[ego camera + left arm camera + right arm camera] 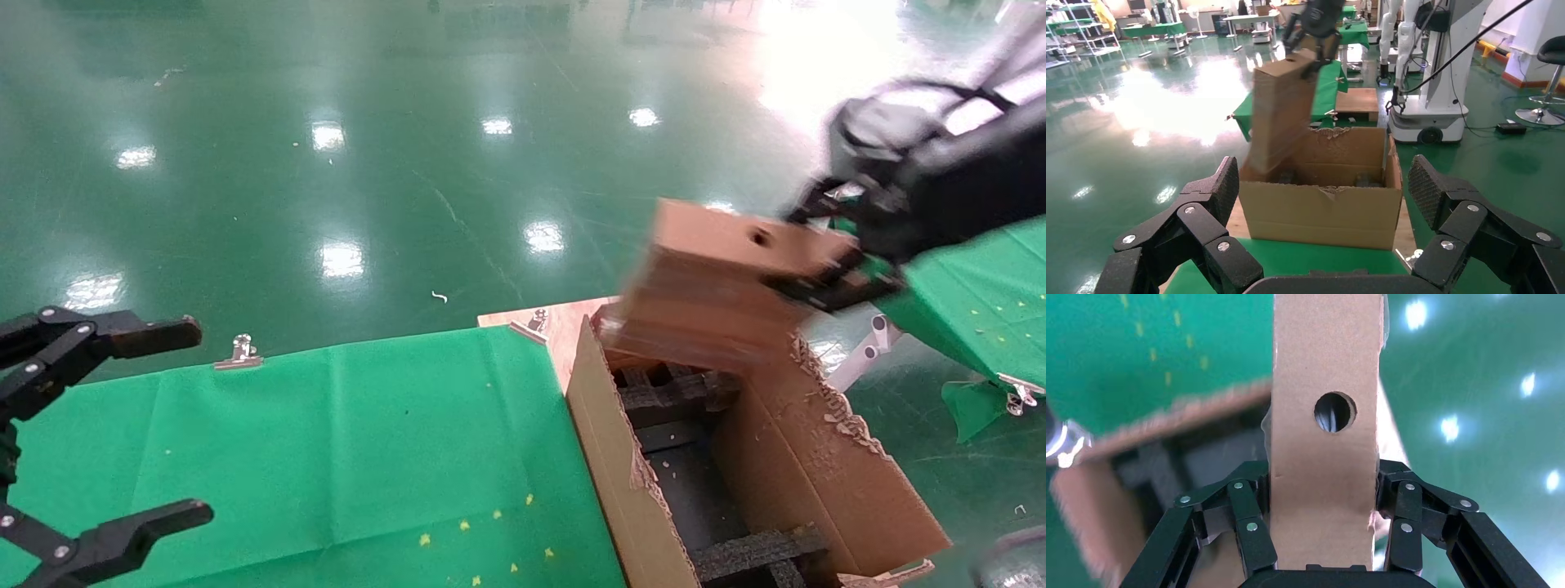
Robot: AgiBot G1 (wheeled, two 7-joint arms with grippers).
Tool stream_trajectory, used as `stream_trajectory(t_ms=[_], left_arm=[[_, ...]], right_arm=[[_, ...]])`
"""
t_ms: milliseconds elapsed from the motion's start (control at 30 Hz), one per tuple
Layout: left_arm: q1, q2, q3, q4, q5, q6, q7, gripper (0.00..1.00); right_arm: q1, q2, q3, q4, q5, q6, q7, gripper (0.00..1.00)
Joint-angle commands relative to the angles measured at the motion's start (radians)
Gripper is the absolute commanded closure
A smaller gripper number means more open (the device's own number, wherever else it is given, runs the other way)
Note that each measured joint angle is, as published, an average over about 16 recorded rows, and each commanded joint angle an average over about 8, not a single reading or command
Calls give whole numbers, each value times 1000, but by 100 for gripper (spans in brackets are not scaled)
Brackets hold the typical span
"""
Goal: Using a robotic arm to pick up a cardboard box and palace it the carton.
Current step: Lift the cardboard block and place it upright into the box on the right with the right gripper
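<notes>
Both fingers of my right gripper (1324, 530) clamp the cardboard box (719, 282) above the carton (784, 457), ready to lower it; left gripper (98, 441) idles spread apart.

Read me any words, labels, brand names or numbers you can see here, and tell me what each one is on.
None can be read.
cardboard box: plain brown faces, only a round hole; held by the right gripper.
carton: no print visible.
Background robots and shelves in the left wrist view: any markings too small to read.

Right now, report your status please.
Right claw shut on cardboard box, held above carton. Left claw open, parked over green table. Nothing blocking.
</notes>
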Motion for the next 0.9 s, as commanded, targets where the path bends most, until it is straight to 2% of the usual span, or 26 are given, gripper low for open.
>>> stream_trajectory(t_ms=[33, 167, 333, 667, 767, 900], left_arm=[[0, 0, 0, 0, 0, 0, 0, 0], [0, 0, 0, 0, 0, 0, 0, 0], [0, 0, 0, 0, 0, 0, 0, 0], [0, 0, 0, 0, 0, 0, 0, 0], [0, 0, 0, 0, 0, 0, 0, 0], [0, 0, 0, 1, 0, 0, 0, 0]], right_arm=[[32, 48, -49, 18, -7, 0, 13, 100], [77, 127, -127, 48, -9, 2, 35, 100], [114, 185, -194, 75, -5, 5, 57, 100], [115, 200, -220, 91, 2, 30, 84, 100], [97, 214, -231, 117, 7, 72, 153, 100], [68, 254, -246, 191, 4, 157, 335, 100]])
